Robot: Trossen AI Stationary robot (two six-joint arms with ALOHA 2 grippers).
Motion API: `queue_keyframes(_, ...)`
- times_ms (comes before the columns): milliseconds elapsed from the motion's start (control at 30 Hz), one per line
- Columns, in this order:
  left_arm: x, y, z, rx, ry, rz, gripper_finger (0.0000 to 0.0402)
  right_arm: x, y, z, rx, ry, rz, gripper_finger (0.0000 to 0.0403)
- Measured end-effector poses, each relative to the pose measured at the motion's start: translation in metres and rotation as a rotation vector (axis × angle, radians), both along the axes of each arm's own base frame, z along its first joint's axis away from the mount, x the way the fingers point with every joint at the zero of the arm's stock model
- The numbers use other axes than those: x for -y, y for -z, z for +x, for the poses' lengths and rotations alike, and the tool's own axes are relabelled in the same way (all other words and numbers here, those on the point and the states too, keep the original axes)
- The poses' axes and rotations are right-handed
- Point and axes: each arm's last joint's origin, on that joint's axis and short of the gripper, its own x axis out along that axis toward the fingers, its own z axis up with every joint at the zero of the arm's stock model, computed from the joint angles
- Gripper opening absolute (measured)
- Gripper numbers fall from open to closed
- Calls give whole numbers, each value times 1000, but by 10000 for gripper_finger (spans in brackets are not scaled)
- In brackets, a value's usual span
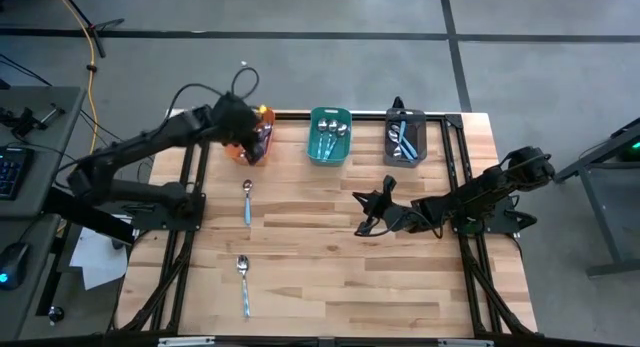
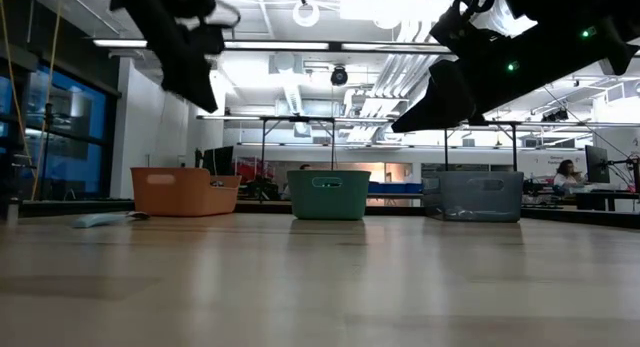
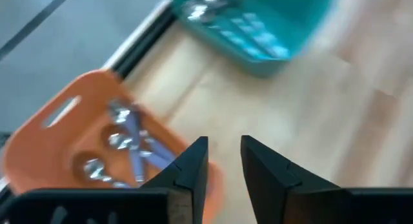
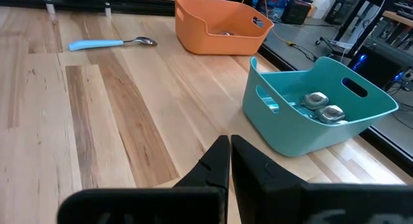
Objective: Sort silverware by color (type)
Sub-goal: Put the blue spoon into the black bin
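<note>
The left gripper (image 1: 262, 139) hung over the orange bin (image 1: 266, 117) at the back left of the table (image 1: 330, 287), its fingers (image 3: 191, 164) a narrow gap apart with nothing between them. Purple-handled spoons (image 3: 129, 143) lay in that bin. The teal bin (image 1: 329, 136) in the middle held spoons with teal handles, and the dark grey bin (image 1: 405, 137) to its right held light blue ones. Two blue-handled spoons lay loose on the wood: one (image 1: 247, 201) just in front of the orange bin, the other (image 1: 243, 283) nearer the front edge. The right gripper (image 1: 366, 211) hovered above the middle of the table, its fingers (image 4: 217, 161) closed together and empty.
</note>
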Motion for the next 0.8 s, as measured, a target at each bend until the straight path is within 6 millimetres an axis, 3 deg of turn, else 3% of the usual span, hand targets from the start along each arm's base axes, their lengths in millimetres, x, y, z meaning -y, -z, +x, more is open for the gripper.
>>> queue_keyframes(200,58,-5,7,-37,115,10,59,0,0,0,2,1,3,0)
queue_keyframes(467,116,38,5,-136,156,-104,48,-5,0,-1,1,-18,2,0)
queue_keyframes(633,132,64,-3,-135,-39,-223,49,-7,0,-2,2,-25,2,0)
queue_keyframes(800,130,89,-14,-168,-187,-251,69,-7,0,-1,7,-25,4,0)
